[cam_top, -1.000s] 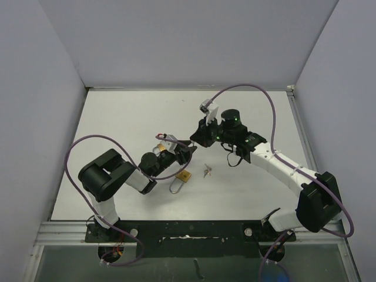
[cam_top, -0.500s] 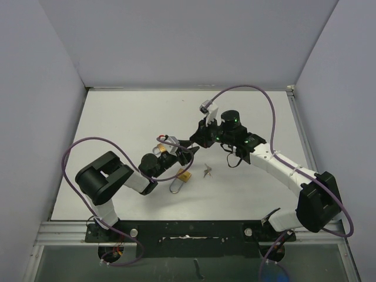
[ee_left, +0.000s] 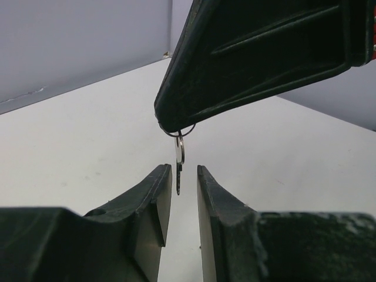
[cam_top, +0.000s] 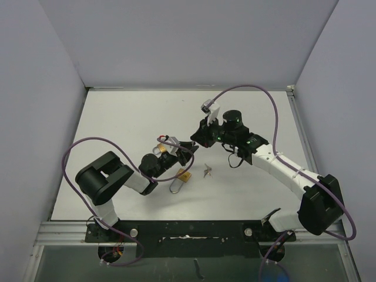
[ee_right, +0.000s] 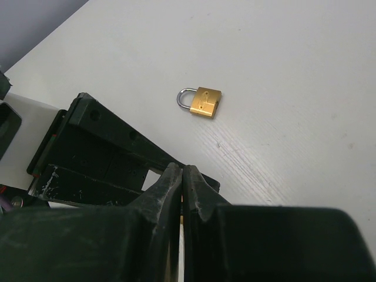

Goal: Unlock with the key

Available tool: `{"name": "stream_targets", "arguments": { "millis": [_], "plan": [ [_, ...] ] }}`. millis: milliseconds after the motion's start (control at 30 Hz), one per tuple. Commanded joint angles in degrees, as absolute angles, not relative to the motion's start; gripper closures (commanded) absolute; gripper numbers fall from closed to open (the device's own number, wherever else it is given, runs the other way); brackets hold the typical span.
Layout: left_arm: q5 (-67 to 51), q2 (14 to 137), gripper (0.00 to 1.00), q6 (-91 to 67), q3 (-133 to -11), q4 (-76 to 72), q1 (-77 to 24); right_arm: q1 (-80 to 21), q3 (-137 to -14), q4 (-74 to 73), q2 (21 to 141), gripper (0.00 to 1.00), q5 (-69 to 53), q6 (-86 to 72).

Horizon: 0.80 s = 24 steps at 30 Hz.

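Note:
A small silver key (ee_left: 179, 154) hangs on a ring from my right gripper (cam_top: 193, 141), which is shut on the ring; in the right wrist view (ee_right: 182, 167) the ring is hidden between the closed fingers. My left gripper (ee_left: 183, 169) is open by a narrow gap, and the key's tip hangs between its fingertips without touching them. In the top view the left gripper (cam_top: 188, 150) sits just below and left of the right one. The brass padlock (cam_top: 184, 175) lies flat on the white table, below both grippers. Another padlock shows in the right wrist view (ee_right: 204, 101), shackle closed.
A second small bunch of keys (cam_top: 206, 170) lies on the table right of the padlock. The left gripper's black body (ee_right: 94, 147) fills the space under the right fingers. Grey walls close in the table on three sides.
The left gripper has crept slightly toward the right gripper and the hanging key. The right arm has shifted a little. The padlock has not moved.

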<state>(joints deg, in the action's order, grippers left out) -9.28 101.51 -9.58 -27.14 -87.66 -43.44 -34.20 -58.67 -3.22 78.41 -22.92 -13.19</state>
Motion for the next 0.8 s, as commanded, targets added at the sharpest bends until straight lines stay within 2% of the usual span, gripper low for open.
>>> {"name": "stream_targets", "arguments": {
  "millis": [0,200,333,400,500,567,633,767],
  "plan": [
    [-9.0,100.0,0.78,-9.0,-28.5,-98.4,-43.7,-34.5,-58.6,-1.7,75.5,1.00,-22.4,-13.6],
    [-8.2,99.6,0.85,-8.8,-28.8,-98.1,-43.7,-34.5,-58.3,-2.1,75.1,1.00,-22.2,-13.5],
    [-7.5,99.3,0.93,-8.5,-29.2,-97.7,-43.7,-34.4,-58.0,-2.0,74.9,1.00,-22.1,-13.6],
    [-7.3,99.3,1.00,-8.4,-29.4,-97.6,-43.7,-34.5,-57.8,-2.0,74.8,1.00,-22.1,-13.8],
    [-6.7,99.2,1.00,-8.5,-29.4,-97.0,-43.7,-34.5,-57.5,-1.8,74.6,0.99,-21.7,-14.2],
    [-5.7,99.0,1.00,-8.1,-29.3,-96.2,-43.9,-34.4,-57.4,-1.7,74.4,0.93,-21.4,-15.0],
    [-4.0,98.4,1.00,-6.1,-29.1,-94.5,-44.5,-34.3,-57.2,-1.5,74.2,0.78,-20.5,-16.6],
    [0.7,96.9,1.00,-0.3,-29.6,-87.3,-46.2,-33.3,-56.0,-0.1,73.3,0.58,-18.8,-21.9]
  ]
}}
